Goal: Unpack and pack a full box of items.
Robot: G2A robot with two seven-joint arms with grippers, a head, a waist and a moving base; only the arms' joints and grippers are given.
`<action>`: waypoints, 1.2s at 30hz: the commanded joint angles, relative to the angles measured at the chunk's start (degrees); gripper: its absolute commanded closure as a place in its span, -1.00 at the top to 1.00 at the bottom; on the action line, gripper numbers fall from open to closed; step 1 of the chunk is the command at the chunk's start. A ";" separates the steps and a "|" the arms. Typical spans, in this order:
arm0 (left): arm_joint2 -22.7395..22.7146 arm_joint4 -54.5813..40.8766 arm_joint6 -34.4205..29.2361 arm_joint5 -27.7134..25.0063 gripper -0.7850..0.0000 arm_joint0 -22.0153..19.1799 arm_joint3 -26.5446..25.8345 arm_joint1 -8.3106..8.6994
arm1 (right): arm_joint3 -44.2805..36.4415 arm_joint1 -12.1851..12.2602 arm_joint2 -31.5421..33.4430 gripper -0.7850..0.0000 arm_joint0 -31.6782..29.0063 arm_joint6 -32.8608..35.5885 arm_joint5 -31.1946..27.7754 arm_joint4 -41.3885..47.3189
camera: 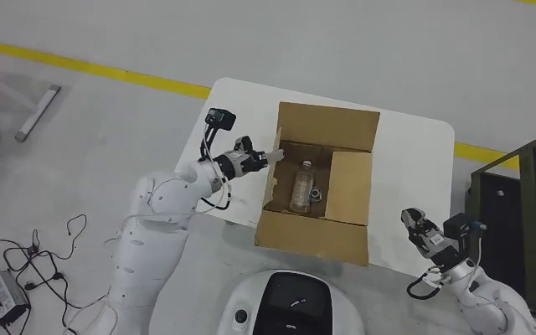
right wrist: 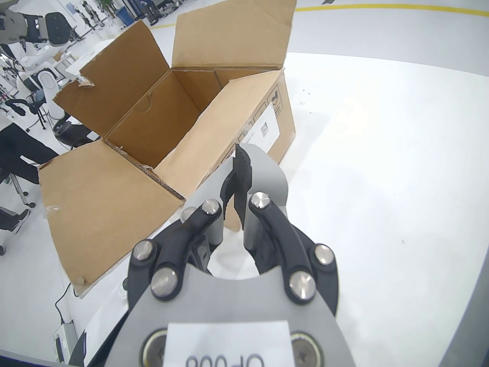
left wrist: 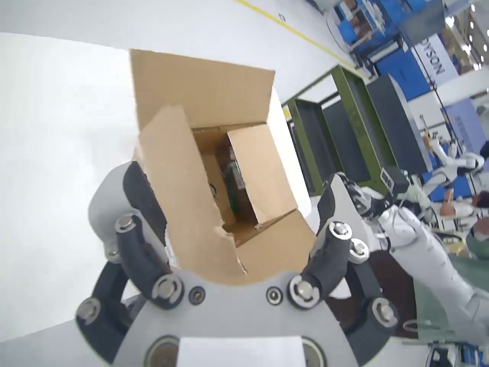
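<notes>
While spread wide, left gripper (left wrist: 235, 177) astride the torn left flap (left wrist: 183, 200) of the cardboard box (camera: 311, 237), one finger on either face, contact with the card not discernible. Right gripper (right wrist: 237, 171) with fingers pressed together on nothing, over the near right corner of the white table (camera: 410, 151), near the box's right wall and apart from it. Box open-topped at mid-table, far and near flaps spread outward, right flap leaning in over the opening; on its floor a clear bottle (camera: 301, 186) lying on its side, a small dark item (camera: 316, 195) just beside it.
</notes>
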 commanded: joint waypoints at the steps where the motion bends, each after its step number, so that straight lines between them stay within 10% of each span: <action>1: 2.54 6.39 -1.29 -0.54 1.00 -0.94 0.51 0.20 | 0.10 -0.02 0.04 -1.00 -0.13 -0.12 0.09 -0.11; 14: 12.30 33.37 4.17 2.38 1.00 -2.01 6.48 0.35 | 0.77 -0.13 0.65 -1.00 -0.99 -0.87 -0.31 0.06; 15: 12.52 33.46 4.22 2.69 0.84 -1.93 6.78 0.31 | 0.77 -0.16 0.51 -1.00 -0.91 -0.85 -0.27 0.02; 18: 13.08 35.13 4.52 3.20 -0.58 -1.99 7.44 0.29 | 0.84 -0.25 -0.04 -1.00 -0.64 -0.65 -0.12 -0.02; 20: 12.79 33.75 4.73 4.35 -1.00 -1.86 8.32 0.18 | 0.99 -0.30 -0.37 -1.00 -0.37 -0.53 -0.09 -0.07; 36: 5.88 10.43 5.28 3.84 -1.00 -3.44 14.74 -0.09 | 1.79 -0.44 -0.61 -1.00 0.22 -0.10 -0.37 0.00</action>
